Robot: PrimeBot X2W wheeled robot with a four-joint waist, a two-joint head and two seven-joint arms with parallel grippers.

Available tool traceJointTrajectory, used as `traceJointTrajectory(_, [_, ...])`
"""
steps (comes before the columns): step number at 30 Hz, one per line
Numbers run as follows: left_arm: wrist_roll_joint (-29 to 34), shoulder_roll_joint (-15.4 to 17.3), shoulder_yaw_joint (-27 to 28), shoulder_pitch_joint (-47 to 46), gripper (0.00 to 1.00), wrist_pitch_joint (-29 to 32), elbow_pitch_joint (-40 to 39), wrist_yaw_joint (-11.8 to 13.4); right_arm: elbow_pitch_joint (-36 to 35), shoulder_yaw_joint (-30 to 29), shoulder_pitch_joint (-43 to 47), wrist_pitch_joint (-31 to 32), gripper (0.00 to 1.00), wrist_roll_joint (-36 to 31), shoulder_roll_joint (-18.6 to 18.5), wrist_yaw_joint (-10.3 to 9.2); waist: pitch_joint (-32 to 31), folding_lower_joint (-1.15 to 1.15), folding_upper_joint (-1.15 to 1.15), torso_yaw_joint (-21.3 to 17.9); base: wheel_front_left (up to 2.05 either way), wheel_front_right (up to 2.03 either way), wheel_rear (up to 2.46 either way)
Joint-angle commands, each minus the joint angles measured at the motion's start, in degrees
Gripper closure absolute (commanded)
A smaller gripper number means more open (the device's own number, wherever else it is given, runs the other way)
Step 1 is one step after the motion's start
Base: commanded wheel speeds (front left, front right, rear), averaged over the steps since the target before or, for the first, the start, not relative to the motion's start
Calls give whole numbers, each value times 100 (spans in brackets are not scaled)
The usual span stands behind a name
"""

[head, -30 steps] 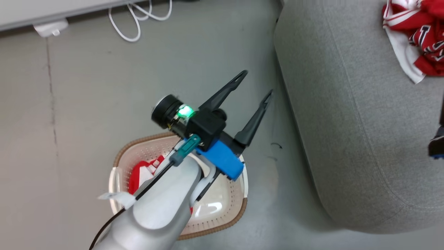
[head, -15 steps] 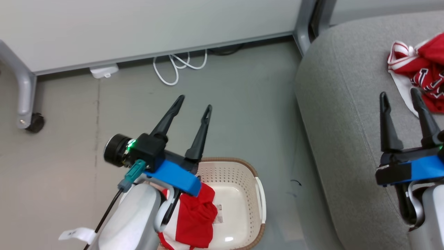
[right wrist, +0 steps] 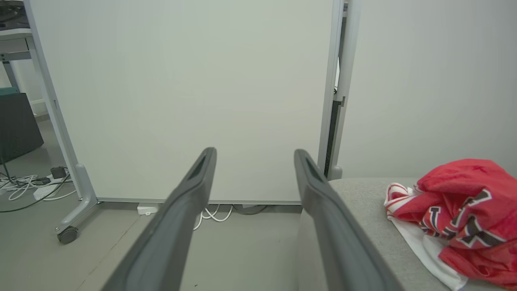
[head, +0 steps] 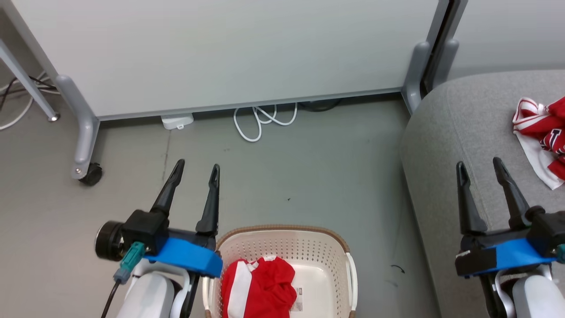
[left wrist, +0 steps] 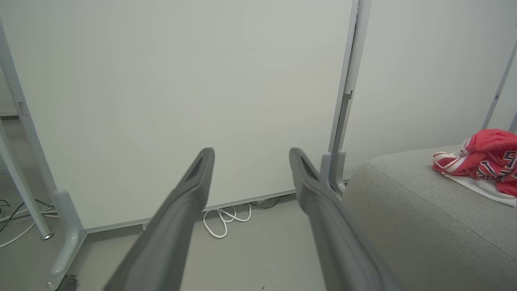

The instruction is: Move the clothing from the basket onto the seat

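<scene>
Risk: the basket garment (head: 258, 287) lies bunched against the left wall of the basket (head: 282, 228), so a descent there could catch the rim or wall and tip or shove the probably light basket across the floor (head: 309, 185). Risk: a pinch on one loose fold may slip, or a hem may snag the rim on the lift and drag the basket along. Risk: a drop near the rounded edge of the seat (head: 450, 132) could slide off; safer to aim beside the seat garment (head: 540, 132), which rests well in from that edge. My left jaws stand wide, empty, touching nothing, just beside the basket's left rim, pointing toward the panel (head: 220, 53). My right jaws likewise stand wide and empty, raised over the seat, near the seat garment but apart from it.
</scene>
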Motion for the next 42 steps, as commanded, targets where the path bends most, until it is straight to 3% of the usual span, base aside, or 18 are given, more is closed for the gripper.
traceJointTrajectory(1, [27, -10, 42, 90, 0, -27, -32, 3, -25, -6, 111, -3, 0, -26, 33, 1, -70, 1, 0, 35, 0, 0, 0])
traceJointTrajectory(16, [251, -156, 618, 807, 0, -27, -218, -114, -68, -86, 778, -3, 0, -159, 291, 1, -446, 1, 0, 108, 0, 0, 0])
traceJointTrajectory(42, [454, -286, 882, 1011, 0, -28, -252, -232, -10, -6, 1029, -3, 0, -209, 426, 1, -564, 1, 0, 180, 0, 0, 0])
